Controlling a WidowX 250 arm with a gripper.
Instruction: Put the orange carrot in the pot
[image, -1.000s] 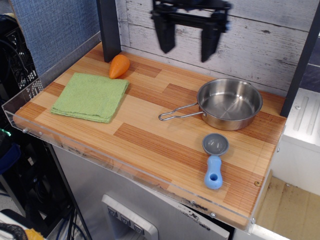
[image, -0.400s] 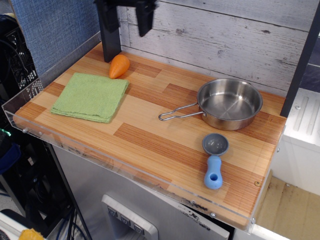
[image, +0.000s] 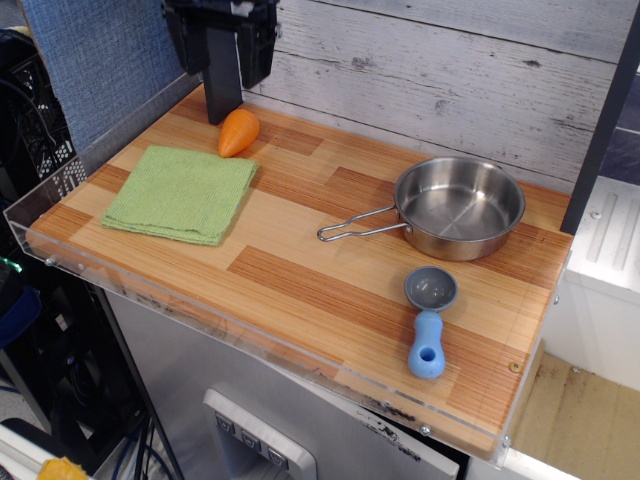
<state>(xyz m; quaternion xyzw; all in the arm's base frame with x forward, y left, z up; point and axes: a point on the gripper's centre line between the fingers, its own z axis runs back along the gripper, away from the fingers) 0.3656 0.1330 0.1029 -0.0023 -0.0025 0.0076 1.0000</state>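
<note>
The orange carrot (image: 238, 132) lies on the wooden table at the back left, just beyond the far corner of a green cloth. The pot (image: 460, 207), a shiny steel pan, stands empty at the right, its wire handle (image: 355, 228) pointing left. My gripper (image: 220, 68) hangs at the top left, above and slightly behind the carrot, not touching it. Its two dark fingers (image: 256, 52) stand apart, so it is open and empty. Its upper part is cut off by the frame's top edge.
A folded green cloth (image: 180, 193) lies at the left front. A grey scoop with a blue handle (image: 429, 322) lies in front of the pot. A black post (image: 220, 95) stands right behind the carrot. A white plank wall (image: 450, 80) backs the table; clear plastic guards line the left and front edges.
My gripper has moved left along the back wall, from above the table's middle to above the carrot, and come slightly lower. The carrot, pot, cloth and scoop have not moved.
</note>
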